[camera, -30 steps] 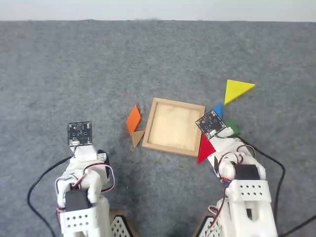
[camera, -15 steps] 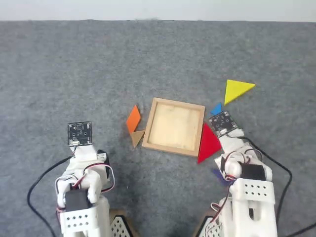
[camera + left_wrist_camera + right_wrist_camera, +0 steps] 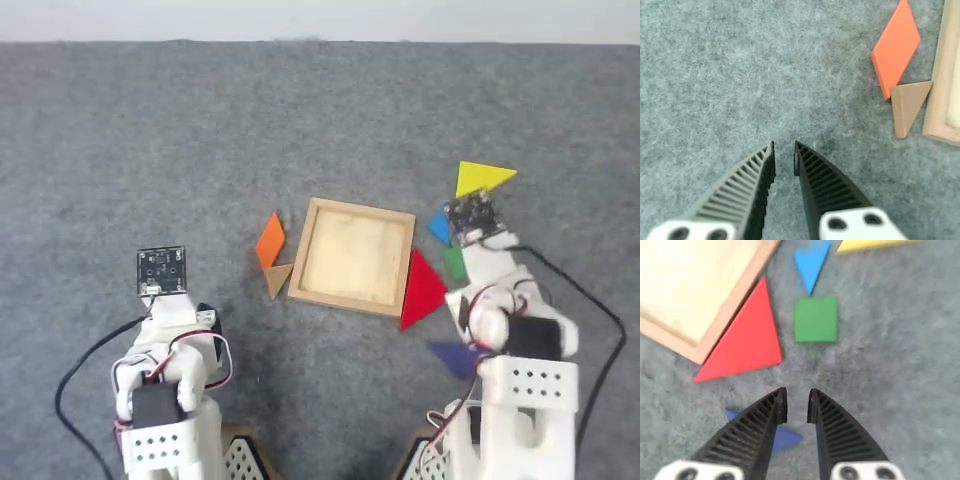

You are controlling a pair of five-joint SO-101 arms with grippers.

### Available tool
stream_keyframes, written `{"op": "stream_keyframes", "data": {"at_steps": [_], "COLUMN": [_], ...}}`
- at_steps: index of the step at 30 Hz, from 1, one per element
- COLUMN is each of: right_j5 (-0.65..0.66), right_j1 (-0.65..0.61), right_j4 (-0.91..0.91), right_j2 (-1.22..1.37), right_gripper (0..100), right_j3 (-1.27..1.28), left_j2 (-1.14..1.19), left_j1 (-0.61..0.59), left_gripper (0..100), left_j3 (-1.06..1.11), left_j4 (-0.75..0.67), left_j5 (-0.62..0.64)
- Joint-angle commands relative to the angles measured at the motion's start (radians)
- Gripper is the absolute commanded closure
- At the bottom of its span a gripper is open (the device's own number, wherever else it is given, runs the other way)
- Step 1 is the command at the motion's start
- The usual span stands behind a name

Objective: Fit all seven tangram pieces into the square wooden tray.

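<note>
Your left gripper point(image 3: 784, 147) hangs over bare carpet, its jaws a narrow slit apart and holding nothing. Next come the orange parallelogram point(image 3: 270, 241) and the tan triangle point(image 3: 278, 279), just beside the square wooden tray point(image 3: 352, 257) (its floor bare wood). The red triangle point(image 3: 422, 288) lies flat against its right rim. Your right gripper point(image 3: 797, 396), likewise barely parted and empty, hovers near the green square point(image 3: 815, 319).

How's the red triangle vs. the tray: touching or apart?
Touching. The right wrist view shows the long edge of the red triangle lying flush along the outer wall of the tray, with no gap between them.
</note>
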Motion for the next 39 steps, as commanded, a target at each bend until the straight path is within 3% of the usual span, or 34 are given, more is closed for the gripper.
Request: {"op": "stream_keyframes", "data": {"at_steps": [1,5,9,13,17,21,27,33,39], "right_j5": [-0.018,-0.029,-0.041,-0.189,-0.276,-0.311,-0.460,-0.476,-0.474], "right_j1": [0.007,-0.007,-0.097,-0.222,-0.321,-0.332,-0.331,-0.314,-0.315], "right_j4": [0.096,0.147,0.145,0.114,0.010,-0.087,-0.134,-0.142,-0.272], "right_j2": [0.176,0.475,0.710,0.840,0.866,0.878,0.883,0.885,0.891], "right_gripper": [90.6,82.6,80.1,79.8,79.7,78.8,66.4,65.6,65.6], "right_j3": [-0.296,-0.509,-0.601,-0.565,-0.480,-0.397,-0.344,-0.325,-0.219], "left_j2": [-0.018,-0.018,-0.018,-0.018,-0.018,-0.018,-0.018,-0.018,-0.018], "left_j1": [-0.003,-0.003,-0.003,-0.003,-0.003,-0.003,-0.003,-0.003,-0.003], "left_gripper": [94,94,94,94,94,94,94,94,94], "left_j3": [-0.012,-0.012,-0.012,-0.012,-0.012,-0.012,-0.012,-0.012,-0.012], "left_j4": [0.005,0.005,0.005,0.005,0.005,0.005,0.005,0.005,0.005], "left_j5": [0.009,0.009,0.009,0.009,0.009,0.009,0.009,0.009,0.009]}}
